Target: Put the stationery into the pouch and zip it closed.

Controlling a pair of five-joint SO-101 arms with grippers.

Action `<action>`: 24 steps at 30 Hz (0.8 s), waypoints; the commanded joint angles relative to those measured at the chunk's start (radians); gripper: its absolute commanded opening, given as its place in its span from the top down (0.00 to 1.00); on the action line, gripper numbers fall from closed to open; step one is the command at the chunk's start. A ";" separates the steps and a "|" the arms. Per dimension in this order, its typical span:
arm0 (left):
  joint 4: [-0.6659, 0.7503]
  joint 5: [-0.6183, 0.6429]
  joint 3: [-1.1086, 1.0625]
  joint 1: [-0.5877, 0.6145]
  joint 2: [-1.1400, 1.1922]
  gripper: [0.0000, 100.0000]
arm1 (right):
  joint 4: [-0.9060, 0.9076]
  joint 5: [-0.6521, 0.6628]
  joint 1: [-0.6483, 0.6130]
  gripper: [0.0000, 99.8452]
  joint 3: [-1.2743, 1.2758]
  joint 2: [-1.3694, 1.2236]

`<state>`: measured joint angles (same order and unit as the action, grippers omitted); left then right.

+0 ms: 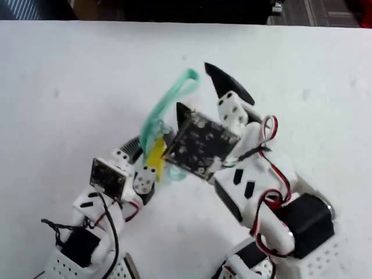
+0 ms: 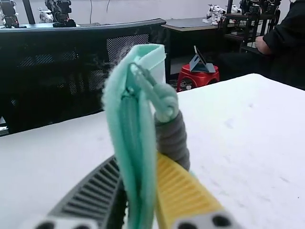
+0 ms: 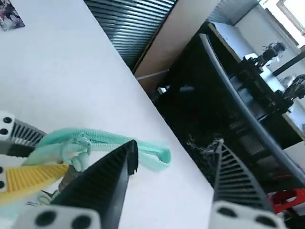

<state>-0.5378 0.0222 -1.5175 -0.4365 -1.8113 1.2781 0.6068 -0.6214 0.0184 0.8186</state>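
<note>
The teal pouch (image 1: 167, 103) is held up off the white table (image 1: 70, 81), standing on edge, with my left gripper (image 1: 156, 156) shut on its lower part. In the left wrist view the pouch (image 2: 133, 143) sits pinched between the grey finger (image 2: 90, 191) and the yellow finger (image 2: 183, 191). Its zipper pull cord (image 2: 166, 104) hangs at the top, above a grey ribbed piece (image 2: 172, 138). My right gripper (image 1: 204, 96) is open beside the pouch's upper end. In the right wrist view its two fingers straddle the pouch's tip (image 3: 159, 153) without touching it.
The table's far edge (image 1: 186, 22) runs across the back, and a black mesh chair back (image 2: 71, 67) stands beyond it. Bare tabletop (image 1: 314, 75) lies to either side of the arms.
</note>
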 commanded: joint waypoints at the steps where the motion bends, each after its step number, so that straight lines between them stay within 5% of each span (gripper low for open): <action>1: 0.037 0.011 -0.017 0.027 -0.018 0.98 | 0.064 -0.104 -0.018 0.78 0.035 0.018; 9: 0.015 0.009 -0.018 0.024 -0.018 0.98 | 0.074 -0.141 -0.030 0.78 0.241 0.025; 13: 0.015 0.006 -0.018 0.024 -0.018 0.98 | 0.071 -0.143 -0.162 0.78 0.287 0.082; 24: 0.014 0.006 -0.018 0.024 -0.018 0.98 | -0.170 -0.135 -0.213 0.78 0.450 0.105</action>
<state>-0.5271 0.0222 -1.5451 -0.4150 -1.8297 1.1523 0.4718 -0.8239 0.4710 0.9076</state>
